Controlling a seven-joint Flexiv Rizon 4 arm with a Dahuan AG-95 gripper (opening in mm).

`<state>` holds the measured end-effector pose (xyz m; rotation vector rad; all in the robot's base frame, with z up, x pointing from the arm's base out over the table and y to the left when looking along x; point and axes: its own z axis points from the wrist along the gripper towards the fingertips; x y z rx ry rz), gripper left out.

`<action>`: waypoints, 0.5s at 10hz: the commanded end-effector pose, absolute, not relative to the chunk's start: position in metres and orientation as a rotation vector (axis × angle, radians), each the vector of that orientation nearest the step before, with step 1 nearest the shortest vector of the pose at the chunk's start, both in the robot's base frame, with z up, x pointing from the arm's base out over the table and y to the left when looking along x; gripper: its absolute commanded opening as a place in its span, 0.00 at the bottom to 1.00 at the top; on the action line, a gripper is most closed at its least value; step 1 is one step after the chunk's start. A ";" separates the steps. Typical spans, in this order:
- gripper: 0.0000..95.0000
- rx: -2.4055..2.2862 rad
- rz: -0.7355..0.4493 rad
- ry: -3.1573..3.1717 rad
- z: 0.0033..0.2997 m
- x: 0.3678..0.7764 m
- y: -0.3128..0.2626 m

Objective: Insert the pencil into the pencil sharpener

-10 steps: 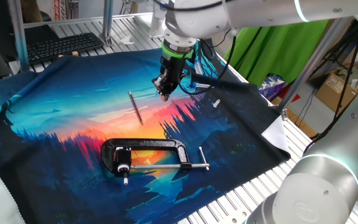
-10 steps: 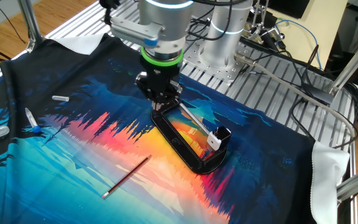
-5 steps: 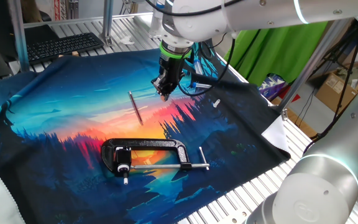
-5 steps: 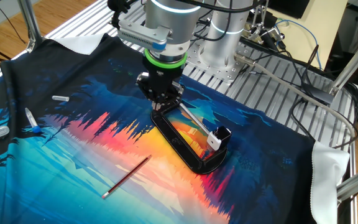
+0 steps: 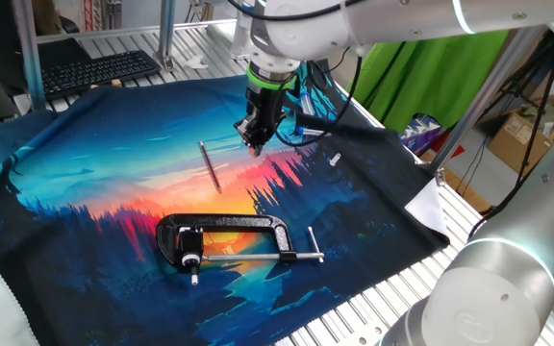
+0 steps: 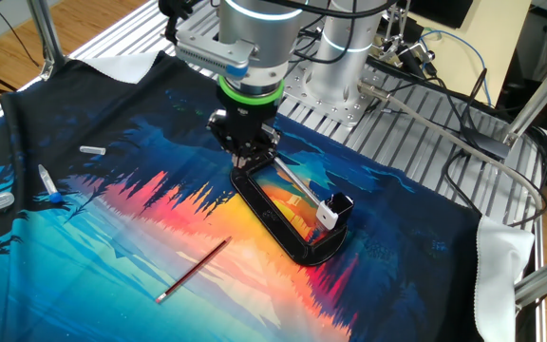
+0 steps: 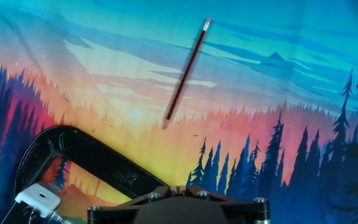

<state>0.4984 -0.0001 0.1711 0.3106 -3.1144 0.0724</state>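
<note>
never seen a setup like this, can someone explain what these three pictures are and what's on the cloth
It is one robot arm ending in a two-finger claw, hanging above a table covered by a printed sunset cloth. Two pictures come from fixed cameras on different sides of the table. The third comes from a camera on the hand itself, looking down along the fingers. On the cloth lie a thin pencil and a big black C-shaped clamp; a small block with a white spot, seemingly the pencil sharpener, sits at the clamp. The claw appears to hold nothing; whether it is open is unclear.

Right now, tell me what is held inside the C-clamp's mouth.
The C-clamp grips the small black pencil sharpener. The rest of the mouth shows only the printed cloth. Its underside is hidden.
</note>
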 end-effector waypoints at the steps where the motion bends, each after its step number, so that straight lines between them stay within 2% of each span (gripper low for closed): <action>1: 0.00 0.299 0.062 -3.099 0.171 0.498 0.000; 5: 0.00 0.257 0.061 -3.085 0.170 0.496 0.000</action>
